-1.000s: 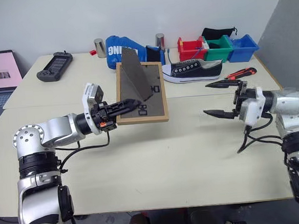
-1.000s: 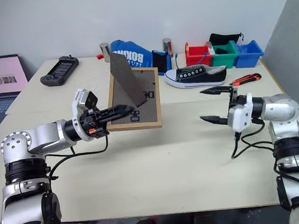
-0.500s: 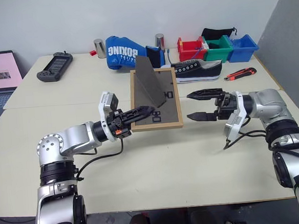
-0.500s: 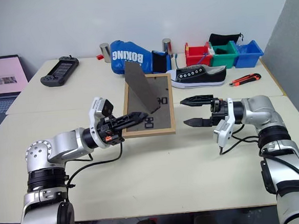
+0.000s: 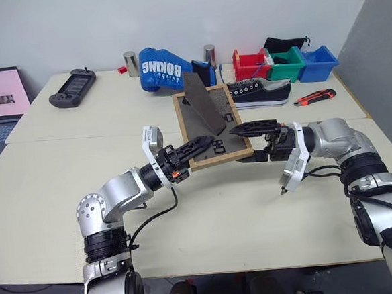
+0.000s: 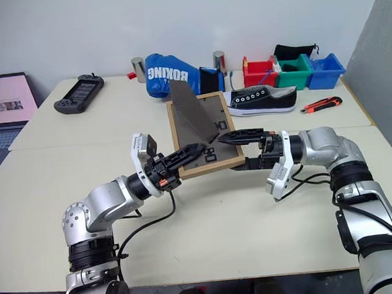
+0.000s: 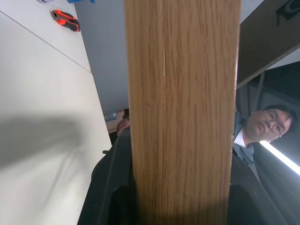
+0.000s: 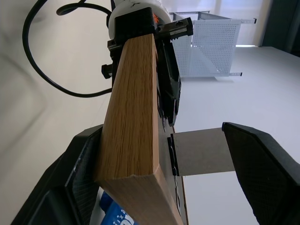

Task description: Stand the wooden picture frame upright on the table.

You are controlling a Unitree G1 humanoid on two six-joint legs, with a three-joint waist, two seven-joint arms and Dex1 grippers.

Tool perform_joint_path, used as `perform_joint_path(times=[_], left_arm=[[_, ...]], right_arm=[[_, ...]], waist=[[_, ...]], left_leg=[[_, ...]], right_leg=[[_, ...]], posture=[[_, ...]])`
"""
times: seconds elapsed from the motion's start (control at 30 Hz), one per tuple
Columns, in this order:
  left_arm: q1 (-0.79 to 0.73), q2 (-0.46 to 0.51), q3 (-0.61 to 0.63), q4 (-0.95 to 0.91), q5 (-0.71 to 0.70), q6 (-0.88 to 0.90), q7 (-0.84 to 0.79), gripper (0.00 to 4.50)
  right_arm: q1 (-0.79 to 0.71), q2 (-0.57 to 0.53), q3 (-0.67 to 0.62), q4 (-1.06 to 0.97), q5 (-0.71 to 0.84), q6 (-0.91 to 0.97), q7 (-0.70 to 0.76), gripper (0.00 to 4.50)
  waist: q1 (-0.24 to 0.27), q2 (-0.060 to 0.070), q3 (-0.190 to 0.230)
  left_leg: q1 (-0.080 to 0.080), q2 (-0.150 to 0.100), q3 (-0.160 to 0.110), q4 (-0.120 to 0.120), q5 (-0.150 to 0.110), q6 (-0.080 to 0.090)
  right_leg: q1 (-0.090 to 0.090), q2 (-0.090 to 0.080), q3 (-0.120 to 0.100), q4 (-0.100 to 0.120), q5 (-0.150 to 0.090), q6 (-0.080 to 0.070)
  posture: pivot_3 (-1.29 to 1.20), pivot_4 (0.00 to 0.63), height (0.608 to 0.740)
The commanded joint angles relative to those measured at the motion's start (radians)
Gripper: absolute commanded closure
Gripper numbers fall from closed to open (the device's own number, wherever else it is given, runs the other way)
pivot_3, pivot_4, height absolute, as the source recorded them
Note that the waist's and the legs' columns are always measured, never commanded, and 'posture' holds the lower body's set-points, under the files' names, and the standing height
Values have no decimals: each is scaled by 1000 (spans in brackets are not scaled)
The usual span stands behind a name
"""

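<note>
Our left tool (image 5: 197, 147) pinches tight. Our right tool (image 5: 248, 142) reaches in from the other side, its fingers (image 5: 252, 125) spread wide apart.

Front of table (image 5: 208, 227): bare surface, open to either gripper.
Centre: wooden picture frame (image 5: 211, 129) held off the surface between left gripper (image 5: 199, 147) and right gripper (image 5: 253, 141); blocks crossing.
Far edge: boxing glove (image 5: 163, 67), shoe (image 5: 259, 92), coloured bins (image 5: 284, 63), two metal cans (image 5: 131, 63) crowd access.
Far left: game controller (image 5: 72, 87), laptop (image 5: 1, 100).
Far right: utility knife (image 5: 315, 97).
</note>
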Motion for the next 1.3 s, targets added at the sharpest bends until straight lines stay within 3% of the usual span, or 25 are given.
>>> perform_joint_path(times=[0.03, 0.6, 1.0, 1.3], left_arm=[[-1, 23, -7, -39, -32, 20, -32, 3212], [0, 126, -69, 36, -32, 86, -129, 3212], [-13, 182, -113, 62, -32, 108, -177, 3212], [21, 226, -151, -3, -32, 81, -174, 3212]], right_arm=[[-46, -46, 5, -31, -74, -7, -106, 426], [-67, -149, 115, -129, -420, -7, -563, 426], [-116, -137, 171, -164, -620, 15, -789, 3074], [-135, -150, 240, -184, -692, 53, -926, 3199]], waist=[[0, 0, 0], [-1, 0, 0], [-2, 0, 0], [-1, 0, 0]], left_leg=[[0, 0, 0, 0, 0, 0], [0, 0, 0, 0, 0, 0], [0, 0, 0, 0, 0, 0], [0, 0, 0, 0, 0, 0]], right_leg=[[0, 0, 0, 0, 0, 0], [0, 0, 0, 1, 0, 0], [-1, 0, 1, 3, 0, 0], [-2, 0, 1, 4, 0, 0]], posture=[[0, 150, 740], [0, 150, 740], [0, 150, 740], [0, 150, 740]])
